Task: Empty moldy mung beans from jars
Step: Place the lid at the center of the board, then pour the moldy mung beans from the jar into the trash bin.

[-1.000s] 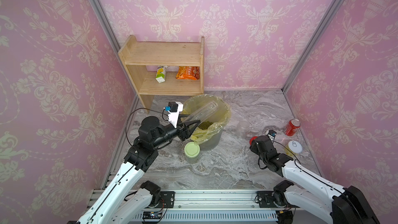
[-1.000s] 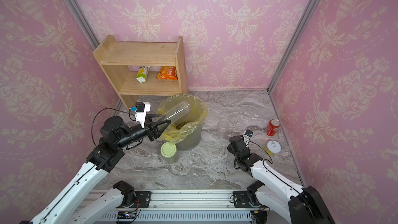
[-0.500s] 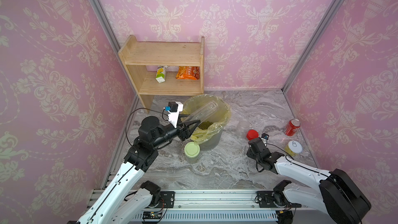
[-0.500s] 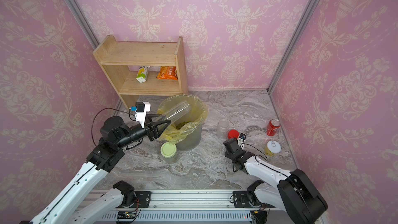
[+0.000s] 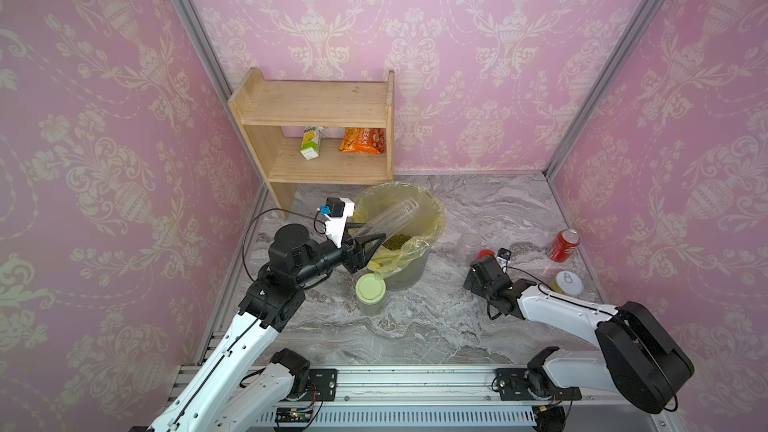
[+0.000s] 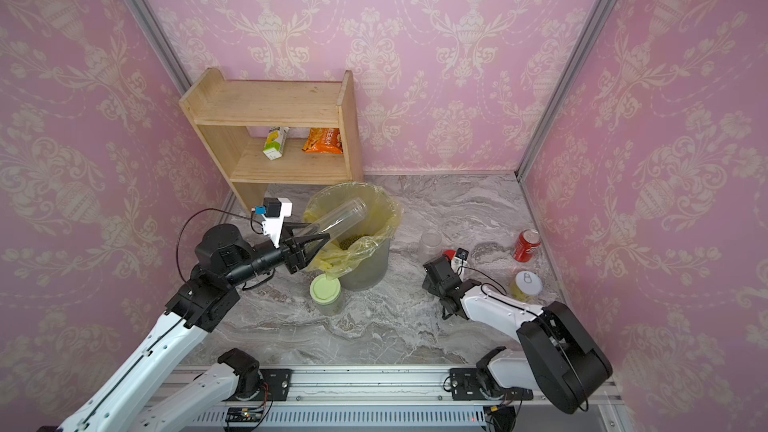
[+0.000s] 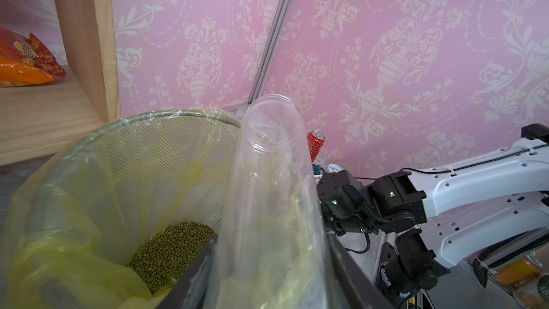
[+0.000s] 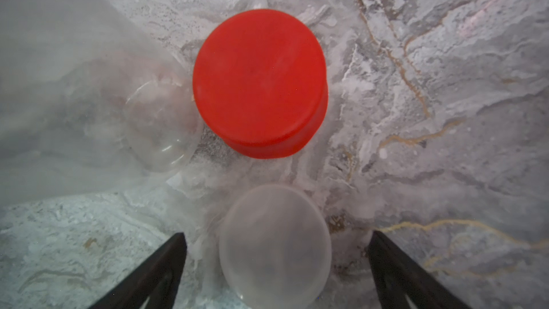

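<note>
My left gripper (image 7: 267, 280) is shut on the tall narrow clear jar (image 5: 388, 220), lidless and held tilted over the bin (image 5: 432, 209). It looks empty but for a few bits near its mouth (image 7: 273, 120). Mung beans (image 7: 172, 251) lie heaped in the bin's yellow liner, also visible in both top views (image 6: 353, 241). The squat jar with the pale-green lid (image 5: 370, 290) stands shut in front of the bin. My right gripper (image 8: 277, 234) is open, pointing down over a whitish lid (image 8: 274, 245) lying on the table. Beside it are a red lid (image 8: 260, 81) and a lidless clear jar (image 5: 469, 245).
A wooden shelf (image 5: 316, 105) stands at the back left with a carton and a snack bag. A red soda can (image 5: 563, 245) and a yellow tin (image 5: 567, 282) stand by the right wall, close behind my right arm.
My right gripper has opened, and the whitish lid now lies free between its fingers. Its wrist shifted slightly left. The left arm and tall jar have not moved.
</note>
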{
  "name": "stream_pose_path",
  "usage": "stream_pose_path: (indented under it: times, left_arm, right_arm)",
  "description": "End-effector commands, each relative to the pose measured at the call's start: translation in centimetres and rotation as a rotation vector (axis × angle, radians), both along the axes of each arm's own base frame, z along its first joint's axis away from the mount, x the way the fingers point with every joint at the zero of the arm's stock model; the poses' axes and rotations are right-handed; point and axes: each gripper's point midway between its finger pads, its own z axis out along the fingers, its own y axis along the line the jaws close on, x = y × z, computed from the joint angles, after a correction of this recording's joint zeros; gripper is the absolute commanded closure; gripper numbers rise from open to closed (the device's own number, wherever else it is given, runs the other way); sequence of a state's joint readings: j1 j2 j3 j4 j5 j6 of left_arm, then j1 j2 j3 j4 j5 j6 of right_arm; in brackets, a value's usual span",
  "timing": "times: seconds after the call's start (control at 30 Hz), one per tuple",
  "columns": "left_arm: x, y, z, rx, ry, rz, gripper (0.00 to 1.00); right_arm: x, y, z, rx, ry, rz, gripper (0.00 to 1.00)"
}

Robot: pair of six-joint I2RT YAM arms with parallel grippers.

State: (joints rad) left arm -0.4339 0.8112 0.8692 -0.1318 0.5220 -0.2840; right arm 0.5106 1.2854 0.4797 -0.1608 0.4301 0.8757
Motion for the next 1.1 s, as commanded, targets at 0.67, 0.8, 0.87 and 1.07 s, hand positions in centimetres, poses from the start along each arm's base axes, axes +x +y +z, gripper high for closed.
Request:
stream_pose_path:
  times: [0.67, 0.8, 0.87, 1.07]
  left_arm:
    - [1.8, 4.0, -0.8, 0.450, 0.213, 0.166, 0.67]
    - [3.1, 4.0, -0.5, 0.564, 0.218, 0.212, 0.67]
    - [3.4, 3.8, -0.7, 0.669, 0.214, 0.222, 0.66]
    - [4.0, 1.7, -0.9, 0.813, 0.217, 0.184, 0.66]
  right_arm:
    - [-3.8, -3.1, 5.6, -0.054, -0.096, 0.021, 0.00]
    - [-3.8, -3.0, 5.6, -0.045, -0.109, 0.030, 0.00]
    - [-3.8, -2.8, 5.5, -0.035, -0.114, 0.039, 0.00]
    - [-3.8, -2.3, 5.6, -0.008, -0.118, 0.058, 0.00]
